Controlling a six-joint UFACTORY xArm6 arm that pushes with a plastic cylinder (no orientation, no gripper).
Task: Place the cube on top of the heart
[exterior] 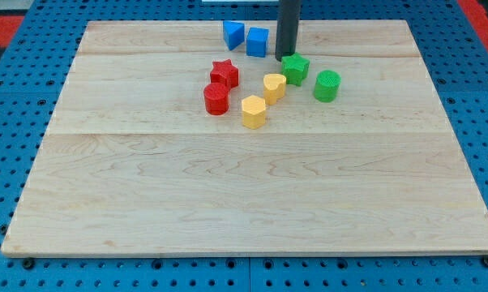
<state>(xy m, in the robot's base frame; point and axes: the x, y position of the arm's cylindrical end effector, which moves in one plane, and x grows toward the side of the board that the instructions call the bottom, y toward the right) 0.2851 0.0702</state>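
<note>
Near the view's top, a little right of the middle, the blue cube stands on the wooden board, with a blue block of a wedge-like shape just beside it on the view's left. The yellow heart lies lower and slightly to the view's right, apart from the cube. The board is pale wood with a visible grain, and it rests on a blue perforated table; a red area shows at the top corners of the view. The dark rod comes down from the view's top edge, so its upper part is cut off, and my tip sits just right of the cube and touches or nearly touches the green star; I cannot tell which. There is no hand on this arm, only the rod. Around the heart are a second yellow block, a red star, a red cylinder and a green cylinder.
</note>
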